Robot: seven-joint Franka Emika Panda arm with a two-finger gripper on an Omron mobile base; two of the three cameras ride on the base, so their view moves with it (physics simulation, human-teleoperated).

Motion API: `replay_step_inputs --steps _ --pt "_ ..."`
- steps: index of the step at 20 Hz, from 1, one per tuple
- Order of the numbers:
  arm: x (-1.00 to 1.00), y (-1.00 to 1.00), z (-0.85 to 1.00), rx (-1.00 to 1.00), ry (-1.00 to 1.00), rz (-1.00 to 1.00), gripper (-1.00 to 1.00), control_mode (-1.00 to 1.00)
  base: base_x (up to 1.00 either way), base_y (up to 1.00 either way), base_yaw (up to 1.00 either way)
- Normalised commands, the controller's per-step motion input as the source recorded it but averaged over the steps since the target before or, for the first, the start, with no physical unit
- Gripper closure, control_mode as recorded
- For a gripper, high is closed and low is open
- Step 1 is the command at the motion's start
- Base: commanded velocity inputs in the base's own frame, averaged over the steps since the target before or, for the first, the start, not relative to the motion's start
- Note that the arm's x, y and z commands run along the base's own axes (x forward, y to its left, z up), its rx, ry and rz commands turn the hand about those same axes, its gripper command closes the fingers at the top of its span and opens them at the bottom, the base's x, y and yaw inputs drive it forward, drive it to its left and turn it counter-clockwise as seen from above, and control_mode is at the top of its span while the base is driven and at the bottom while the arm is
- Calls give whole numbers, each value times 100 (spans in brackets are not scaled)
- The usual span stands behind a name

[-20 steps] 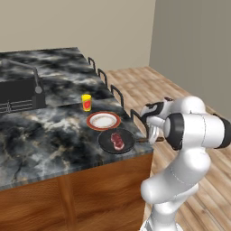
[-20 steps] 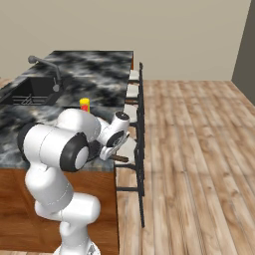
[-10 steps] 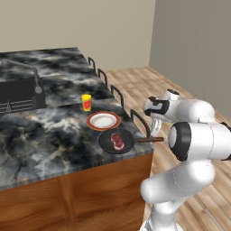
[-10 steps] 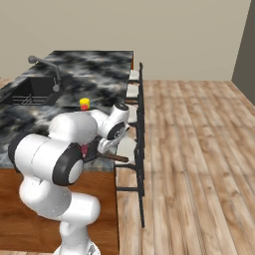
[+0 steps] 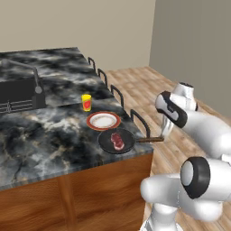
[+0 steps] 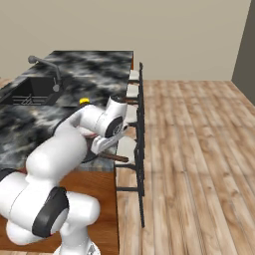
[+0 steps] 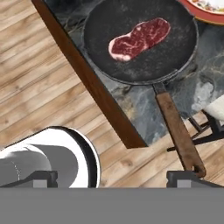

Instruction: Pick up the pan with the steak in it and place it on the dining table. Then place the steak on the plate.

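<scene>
Black pan [image 5: 116, 140] is seen in left base view resting on marbled table [image 5: 40, 135], close to the near right corner, w/ steak [image 5: 118, 140] lying flat in its middle. Wooden handle [image 5: 151, 140] sticks out past the table edge to the right. Plate [image 5: 103, 120] sits just behind the pan, rims nearly touching; a yellow cup [image 5: 86, 102] stands upright a bit further back. Sink [image 5: 18, 94] w/ faucet is set into the top at far left. Gripper [image 5: 166, 128] hangs off the table's right side, right by the handle's free end; contact can't be told from here. Dark stool backs [image 5: 137, 118] are lined along the table's right edge.

Right base view: arm is bent across the front, hiding most of the pan; gripper [image 6: 102, 145] is placed at the table's edge, w/ the handle [image 6: 115, 157] poking out below it over the stools [image 6: 139, 124]. Cup top [image 6: 84, 101] peeks out behind the arm.

Hand view: pan [image 7: 144, 48] is seen on the stone top by the corner, steak [image 7: 139, 38] inside, in the middle of the base. Handle [image 7: 179, 133] runs toward the camera, its end near one fingertip [image 7: 186, 178]. Fingers are spread wide apart, nothing clamped between them. Plate rim [image 7: 205, 15] is cut off at the upper corner, just beside the pan.
</scene>
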Motion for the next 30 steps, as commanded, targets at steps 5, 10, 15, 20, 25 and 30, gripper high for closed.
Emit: replay_step_inputs --steps 5,10,15,20,25,30 --pt "-36 41 22 -1 0 -3 -100 -100 0 0 0" --pt "0 65 1 0 -5 -13 -100 -100 0 0 0" --pt "16 64 1 0 -2 -21 -100 -100 0 0 0" --pt "53 51 1 -1 2 -27 -100 -100 0 0 0" --pt "54 26 0 0 12 -26 -100 -100 0 0 0" --pt "7 -4 0 3 7 -2 -100 -100 0 0 0"
